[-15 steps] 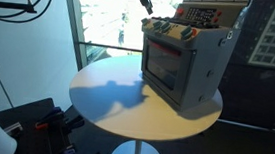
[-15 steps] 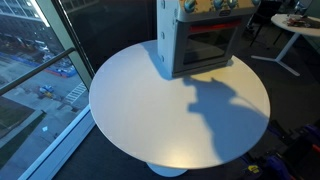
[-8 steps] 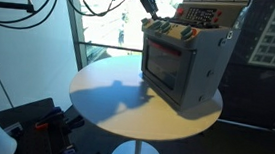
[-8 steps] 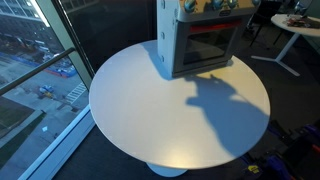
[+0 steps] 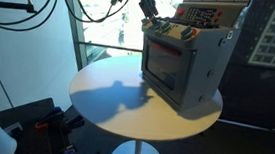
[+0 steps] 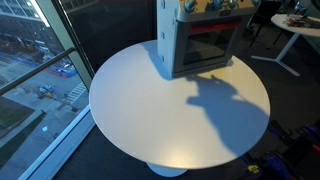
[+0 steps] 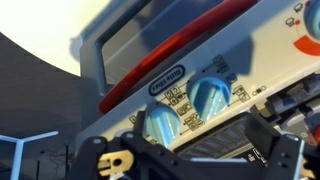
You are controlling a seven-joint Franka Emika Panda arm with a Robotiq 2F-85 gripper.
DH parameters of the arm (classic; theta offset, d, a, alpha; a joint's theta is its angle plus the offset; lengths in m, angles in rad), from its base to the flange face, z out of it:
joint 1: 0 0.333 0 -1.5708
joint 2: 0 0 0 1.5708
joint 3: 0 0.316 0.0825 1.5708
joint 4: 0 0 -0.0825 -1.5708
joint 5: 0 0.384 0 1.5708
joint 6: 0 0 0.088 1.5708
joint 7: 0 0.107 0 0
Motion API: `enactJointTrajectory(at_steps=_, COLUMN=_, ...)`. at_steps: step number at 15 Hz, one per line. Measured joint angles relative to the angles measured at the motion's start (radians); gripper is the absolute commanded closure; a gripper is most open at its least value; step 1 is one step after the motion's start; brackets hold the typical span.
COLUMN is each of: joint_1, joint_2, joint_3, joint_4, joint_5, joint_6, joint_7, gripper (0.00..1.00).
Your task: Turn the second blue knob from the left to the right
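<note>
A grey toy oven (image 5: 184, 61) with a red door handle (image 7: 190, 50) stands on the round white table (image 5: 115, 100); it also shows in an exterior view (image 6: 200, 45). Two blue knobs fill the wrist view, one lower left (image 7: 160, 123) and one upper right (image 7: 210, 96), on the white control panel. My gripper (image 5: 149, 8) hangs just above the oven's top corner, close to the knob row. In the wrist view its dark fingers (image 7: 190, 160) frame the bottom edge, spread apart with nothing between them. They touch no knob. A third knob is partly in view at the wrist view's upper right edge.
A window wall with a railing (image 5: 90, 48) stands behind the table. A second table with clutter (image 6: 295, 25) stands beyond the oven. Cables and equipment (image 5: 33, 123) lie on the floor by the table's pedestal. The arm's shadow (image 6: 225, 100) falls on the tabletop.
My gripper has come down a little and closer to the oven's top. Its shadow on the table has shifted slightly. The oven has not moved.
</note>
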Motion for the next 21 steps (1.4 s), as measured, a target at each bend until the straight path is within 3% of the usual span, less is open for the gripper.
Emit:
enactJointTrajectory(at_steps=14, joint_1=0.002, joint_2=0.022, joint_3=-0.002, joint_4=-0.014, joint_5=0.0, joint_6=0.081, joint_7=0.028, gripper=0.0)
enactJointTrajectory(at_steps=15, joint_1=0.001, joint_2=0.027, joint_3=-0.002, joint_4=-0.014, joint_5=0.0, joint_6=0.091, joint_7=0.029, gripper=0.15)
enactJointTrajectory(at_steps=16, joint_1=0.001, joint_2=0.032, joint_3=-0.002, joint_4=-0.014, joint_5=0.0, joint_6=0.1, joint_7=0.03, gripper=0.21)
enactJointTrajectory(at_steps=18, joint_1=-0.001, joint_2=0.04, joint_3=-0.002, joint_4=-0.014, joint_5=0.0, joint_6=0.116, joint_7=0.031, gripper=0.43)
enactJointTrajectory(at_steps=21, joint_1=-0.002, joint_2=0.048, joint_3=-0.002, joint_4=-0.014, joint_5=0.0, joint_6=0.135, joint_7=0.032, gripper=0.59)
